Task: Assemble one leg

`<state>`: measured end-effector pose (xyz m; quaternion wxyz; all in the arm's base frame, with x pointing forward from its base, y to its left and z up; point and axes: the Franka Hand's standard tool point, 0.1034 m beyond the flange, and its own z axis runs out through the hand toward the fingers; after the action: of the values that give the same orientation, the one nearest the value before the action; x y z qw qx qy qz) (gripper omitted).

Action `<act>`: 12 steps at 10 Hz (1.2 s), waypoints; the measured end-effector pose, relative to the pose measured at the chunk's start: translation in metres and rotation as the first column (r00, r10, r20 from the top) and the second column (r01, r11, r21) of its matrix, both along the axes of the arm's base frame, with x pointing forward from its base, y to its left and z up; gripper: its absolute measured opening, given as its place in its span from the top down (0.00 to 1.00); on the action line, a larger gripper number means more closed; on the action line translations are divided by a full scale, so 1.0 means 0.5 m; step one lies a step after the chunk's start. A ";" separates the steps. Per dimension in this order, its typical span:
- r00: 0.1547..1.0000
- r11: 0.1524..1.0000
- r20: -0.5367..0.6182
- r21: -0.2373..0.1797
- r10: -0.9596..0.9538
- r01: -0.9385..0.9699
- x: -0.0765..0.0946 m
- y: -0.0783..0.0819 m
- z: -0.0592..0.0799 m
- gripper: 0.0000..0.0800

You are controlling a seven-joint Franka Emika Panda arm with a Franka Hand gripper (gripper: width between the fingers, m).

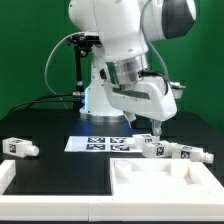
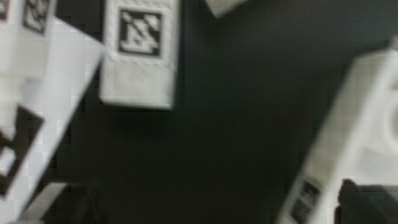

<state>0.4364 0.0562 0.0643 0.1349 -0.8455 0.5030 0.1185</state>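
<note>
My gripper point(image 1: 153, 133) hangs low over the black table at the exterior view's right, just behind a row of white legs point(image 1: 178, 151) that carry square tags. Another leg point(image 1: 20, 147) lies alone at the left. In the blurred wrist view one tagged leg point(image 2: 139, 55) lies beyond the gripper point(image 2: 214, 212), and the edge of a white tray-like part lies beside one dark fingertip point(image 2: 377, 200). The fingers stand wide apart, with only dark table between them. The gripper is open and empty.
The marker board point(image 1: 100, 143) lies flat in front of the robot base and shows at the wrist view's edge point(image 2: 27, 110). A large white tray-like part point(image 1: 160, 182) lies in the foreground. Another white part point(image 1: 6, 176) sits at the left front corner.
</note>
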 end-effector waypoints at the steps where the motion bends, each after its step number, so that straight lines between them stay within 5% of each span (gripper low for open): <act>1: 0.999 0.989 -0.025 0.147 -0.023 0.026 -0.018 0.001 0.002 0.19; 4: 0.992 0.957 -0.123 0.287 -0.001 0.037 -0.023 -0.012 -0.003 0.19; 8: 0.951 0.812 -0.309 0.562 0.033 0.154 -0.042 0.011 -0.044 0.19; 10: 0.954 0.848 -0.297 0.515 0.042 0.123 -0.023 0.022 -0.033 0.19; 12: 0.955 0.846 -0.295 0.519 0.044 0.121 -0.027 0.020 -0.040 0.19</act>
<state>0.4229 0.0663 0.0443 0.2893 -0.7371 0.4819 0.3750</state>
